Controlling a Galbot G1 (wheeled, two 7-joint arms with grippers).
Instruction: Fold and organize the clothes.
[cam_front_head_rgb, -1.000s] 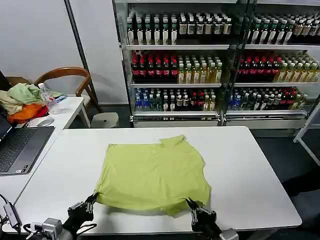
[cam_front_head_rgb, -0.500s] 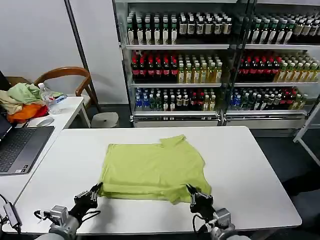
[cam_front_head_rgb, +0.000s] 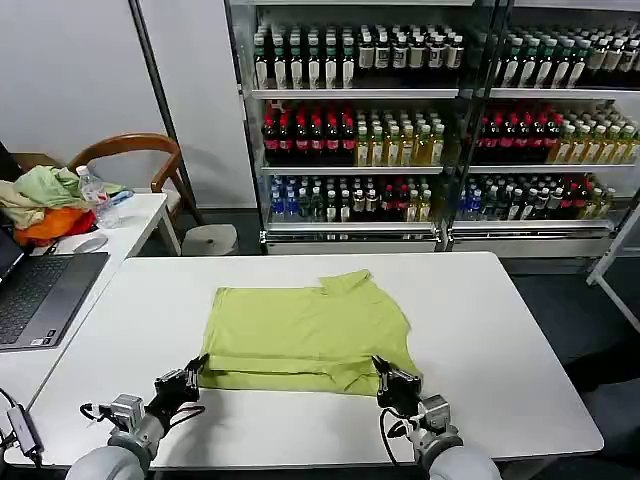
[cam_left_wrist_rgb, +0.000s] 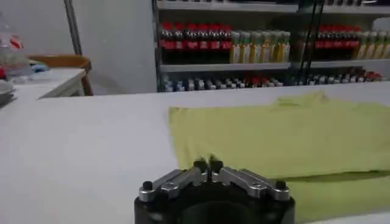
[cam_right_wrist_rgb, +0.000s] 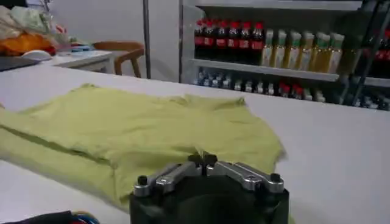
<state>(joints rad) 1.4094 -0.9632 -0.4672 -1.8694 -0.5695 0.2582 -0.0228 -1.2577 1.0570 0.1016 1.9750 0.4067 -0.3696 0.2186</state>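
The lime yellow-green T-shirt (cam_front_head_rgb: 305, 330) lies flat in the middle of the white table (cam_front_head_rgb: 500, 330), its near edge doubled over into a fold. My left gripper (cam_front_head_rgb: 197, 367) is shut on the shirt's near left corner. My right gripper (cam_front_head_rgb: 380, 370) is shut on the near right corner. In the left wrist view the left gripper (cam_left_wrist_rgb: 208, 165) has its fingertips pressed together at the edge of the T-shirt (cam_left_wrist_rgb: 274, 140). The right wrist view shows the right gripper (cam_right_wrist_rgb: 202, 159) pinching a small peak of the T-shirt (cam_right_wrist_rgb: 134, 128).
A side table on the left carries a laptop (cam_front_head_rgb: 40, 295), a heap of pale green, beige and orange garments (cam_front_head_rgb: 40, 205) and a water bottle (cam_front_head_rgb: 92, 187). A wooden chair (cam_front_head_rgb: 130, 150) and a white stool (cam_front_head_rgb: 210, 240) stand behind it. Shelves of bottles (cam_front_head_rgb: 400, 120) line the back.
Both grippers have moved away from me across the table, carrying the shirt's near hem with them. The near part now lies folded, so the shirt looks shorter front to back.
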